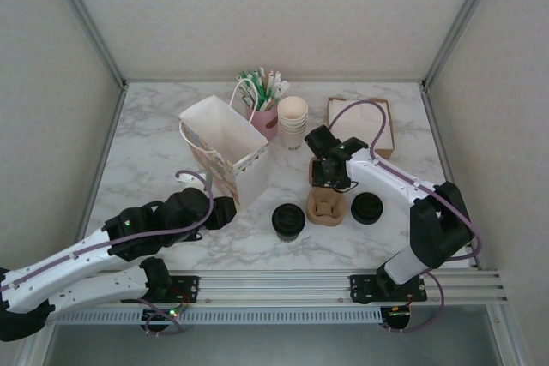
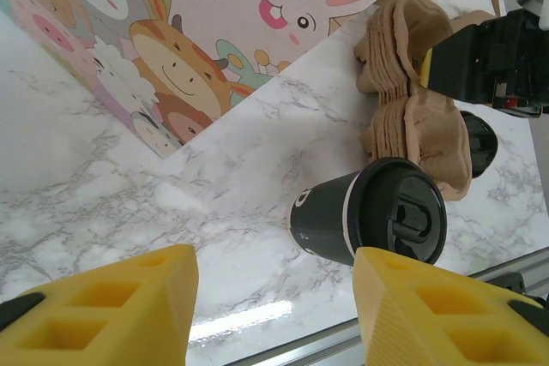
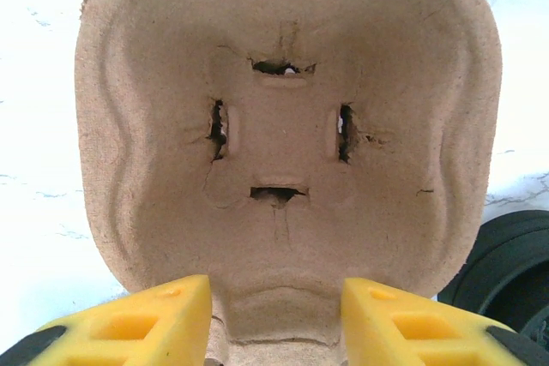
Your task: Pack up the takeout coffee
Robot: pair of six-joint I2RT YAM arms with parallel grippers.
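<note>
The takeout coffee (image 1: 288, 221) (image 2: 369, 214) is a dark cup with a round black lid, standing on the marble table (image 1: 154, 169) in front of the paper bag (image 1: 225, 148). My left gripper (image 1: 233, 210) (image 2: 274, 272) is low beside the bag's near corner, left of the cup, open with bare table between its yellow fingers. A brown pulp cup carrier (image 1: 328, 208) (image 2: 407, 92) (image 3: 283, 126) lies right of the cup. My right gripper (image 1: 329, 184) (image 3: 276, 297) is directly over it, its fingers parted at the carrier's narrow waist.
The bag (image 2: 171, 49) has cartoon animals on its side and stands open. Behind it are a stack of cream cups (image 1: 292, 119), a pink holder of straws (image 1: 262, 102) and a brown box (image 1: 361, 124). Another black lid (image 1: 367, 207) (image 3: 513, 270) sits right of the carrier.
</note>
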